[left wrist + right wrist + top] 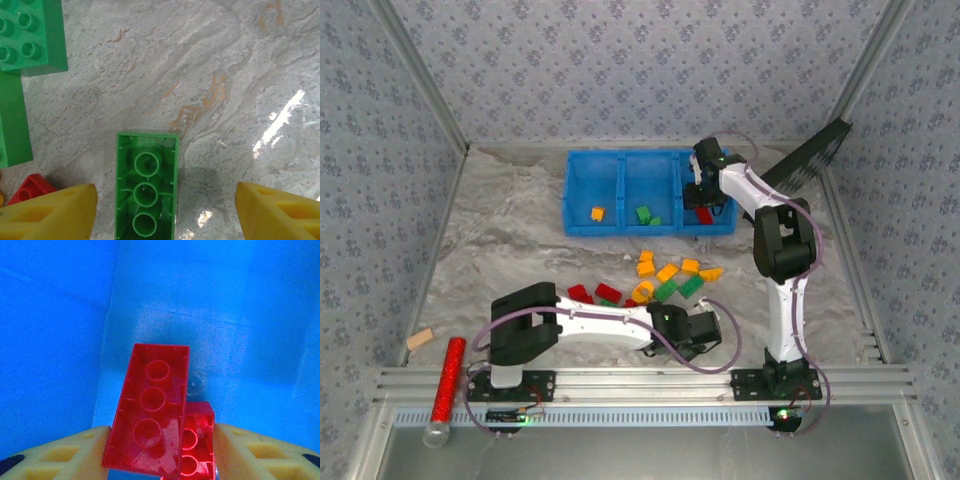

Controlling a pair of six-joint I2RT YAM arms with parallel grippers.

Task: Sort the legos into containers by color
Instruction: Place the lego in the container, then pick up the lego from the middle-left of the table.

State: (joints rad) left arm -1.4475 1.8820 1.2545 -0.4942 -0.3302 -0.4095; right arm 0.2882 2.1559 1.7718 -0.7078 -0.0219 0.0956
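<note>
Legos (666, 290) lie loose in a pile on the near side of the tray (569, 190), reds toward its left end, yellows and greens toward its right. The left arm reaches along the near edge of the pile and is the nearer one; the right arm is up at the tray.

One green brick (146, 187) from the pile lies underside-up between the fingers of the left gripper (166, 194). The fingers are spread wide and touch nothing, and the brick sits closer to one finger than the other. Its long axis runs straight away from the wrist, so the jaws would close across its short width. A small sideways centring and a drop look like all the grasp needs. A red piece (30, 189) right beside one finger could get nudged.

In the tray, the left compartment holds one yellow brick (597, 213) and the middle one holds greens (643, 213). The right gripper (162, 440) is down in the right compartment, letting go of a tilted red brick (150, 410) with its underside to the camera. A second red (197, 440) presses against that brick; I cannot tell if it was held too.
</note>
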